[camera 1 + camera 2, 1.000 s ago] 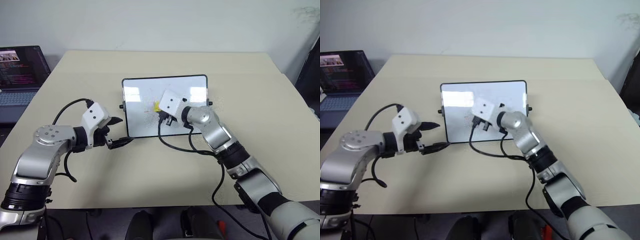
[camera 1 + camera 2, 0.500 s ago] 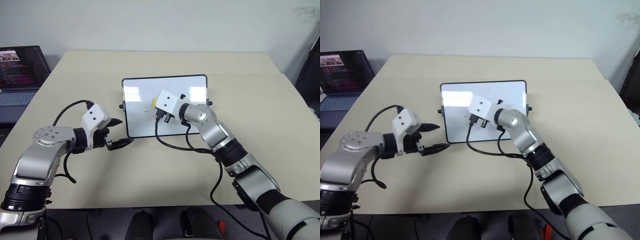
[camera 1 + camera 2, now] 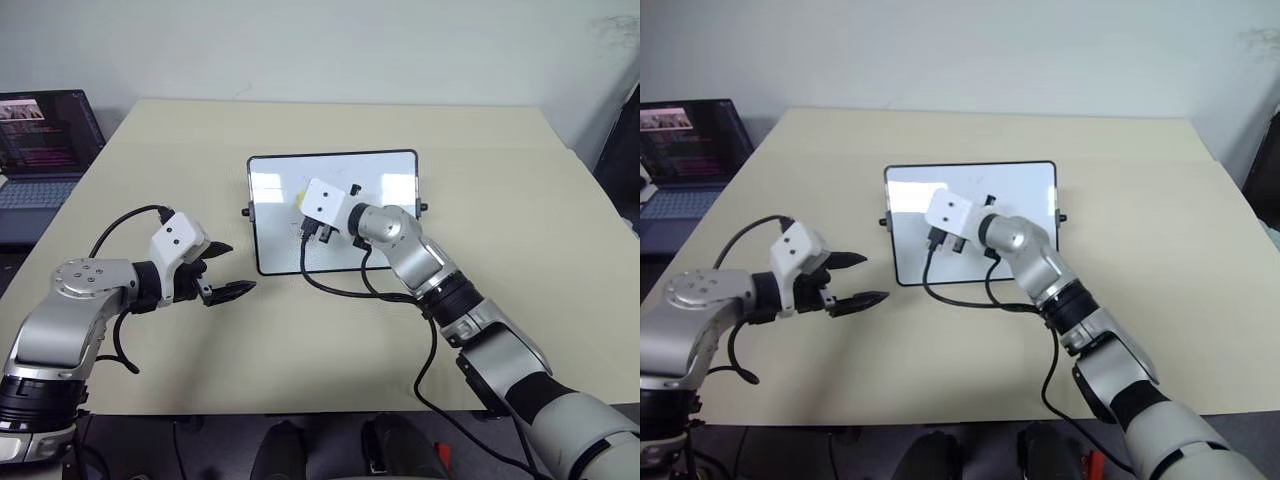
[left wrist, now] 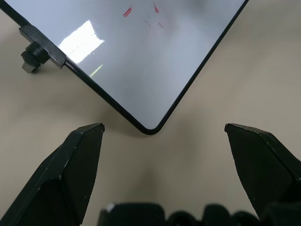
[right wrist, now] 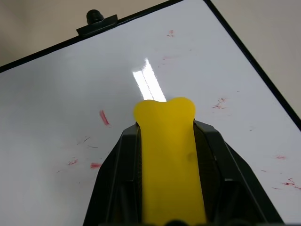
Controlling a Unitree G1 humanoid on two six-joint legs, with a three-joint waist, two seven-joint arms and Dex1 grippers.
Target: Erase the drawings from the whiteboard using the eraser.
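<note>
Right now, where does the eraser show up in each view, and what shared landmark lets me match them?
Left eye view: the eraser, a yellow sliver at the right claw, over the whiteboard.
Right eye view: hidden behind the wrist.
Left wrist view: not in it.
Right wrist view: centre, clamped between the black fingers.
Shared landmark: the whiteboard's black frame.

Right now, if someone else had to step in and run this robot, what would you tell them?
Right gripper: shut on the yellow eraser, held over the whiteboard.
Left gripper: open, holding nothing, over the table just off the board's near left corner.
Done: most of the drawings look wiped away.
Left: red traces and small flecks are scattered over the board; wipe those too.
</note>
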